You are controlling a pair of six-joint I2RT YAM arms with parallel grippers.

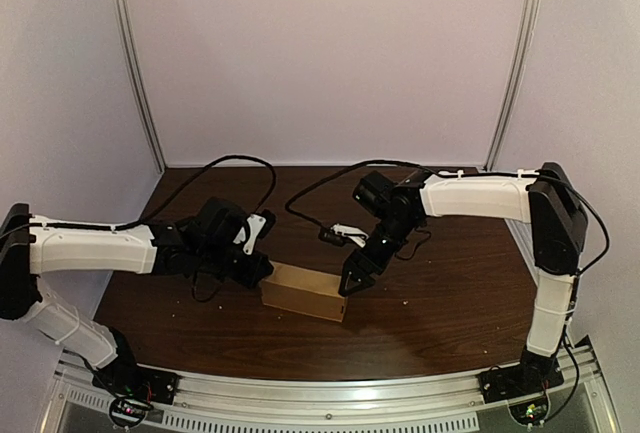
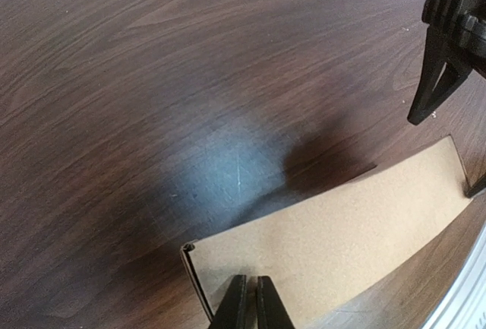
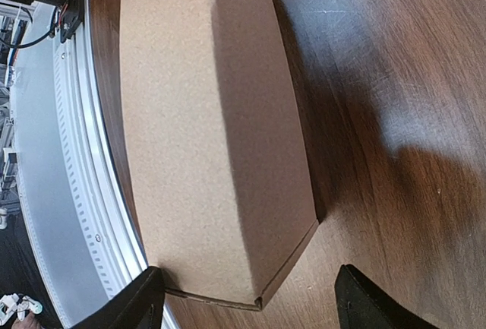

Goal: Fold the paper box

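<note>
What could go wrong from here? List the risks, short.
1. The left gripper, shut, is at the paper box near one end only; a push could pivot or slide the box.
2. The right gripper is open astride the other end; closing there may crush that corner.
3. The box lies close to the table's near rail; a shove that way might carry it off.
</note>
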